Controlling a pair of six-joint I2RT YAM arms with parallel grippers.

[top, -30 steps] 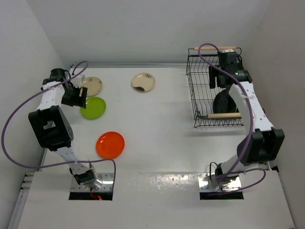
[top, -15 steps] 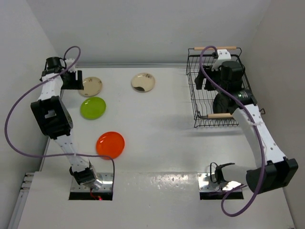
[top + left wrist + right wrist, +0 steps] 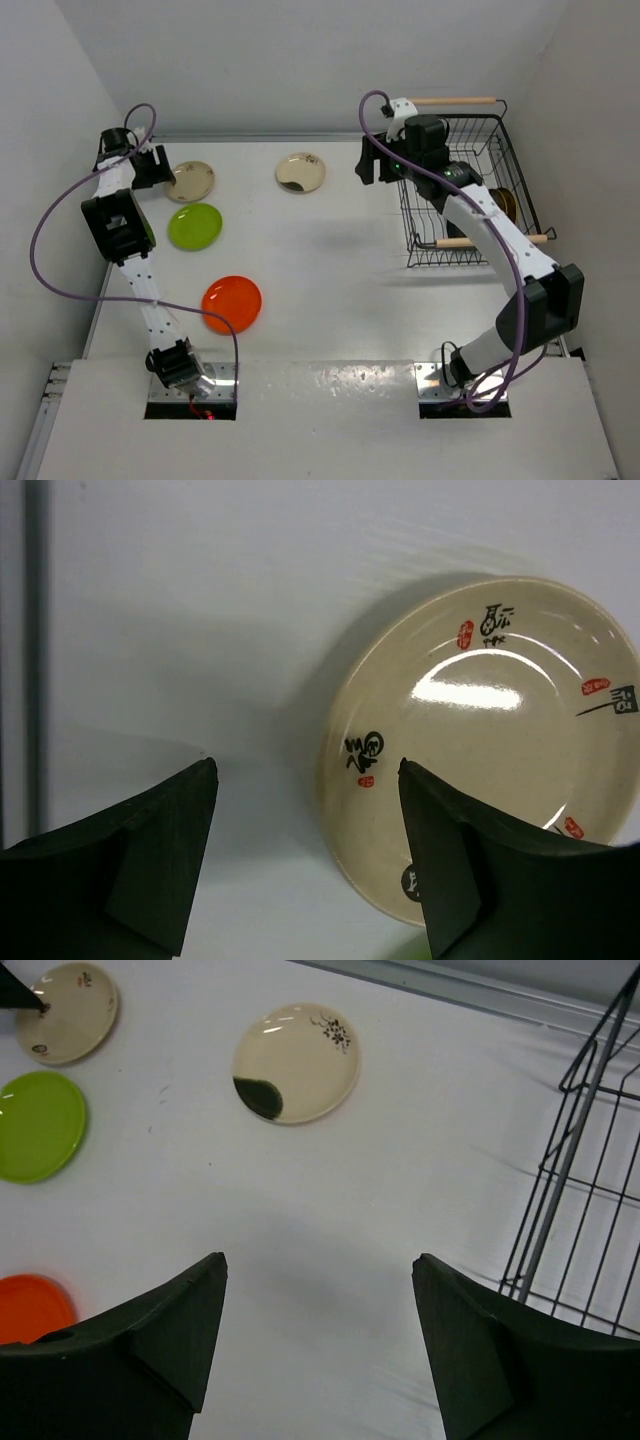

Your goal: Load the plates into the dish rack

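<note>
Both grippers empty, jaws spread; four plates on the table (image 3: pixel 330 280), not racked.

Left gripper (image 3: pixel 150 166) (image 3: pixel 305 770) sits at the table's 10 o'clock corner, jaws wide apart with the rim between them, at the 9 o'clock edge of the cream plate with red and black marks (image 3: pixel 190 180) (image 3: pixel 480 740). Lime green plate (image 3: pixel 195 226) (image 3: pixel 38 1125) lies just at that plate's 6 o'clock; orange-red plate (image 3: pixel 231 304) (image 3: pixel 30 1305) further toward 6. Cream plate with a dark patch (image 3: pixel 300 172) (image 3: pixel 296 1062) lies at 12 o'clock, mid-table. Dish rack (image 3: pixel 415 215) (image 3: pixel 560 1160) stands at 2 o'clock. Right gripper (image 3: pixel 375 170) (image 3: pixel 320 1260) hangs just outside its 9 o'clock wall, jaws spread over bare table. A brownish plate (image 3: pixel 505 205) stands in the rack; the arm hides the rest.
</note>
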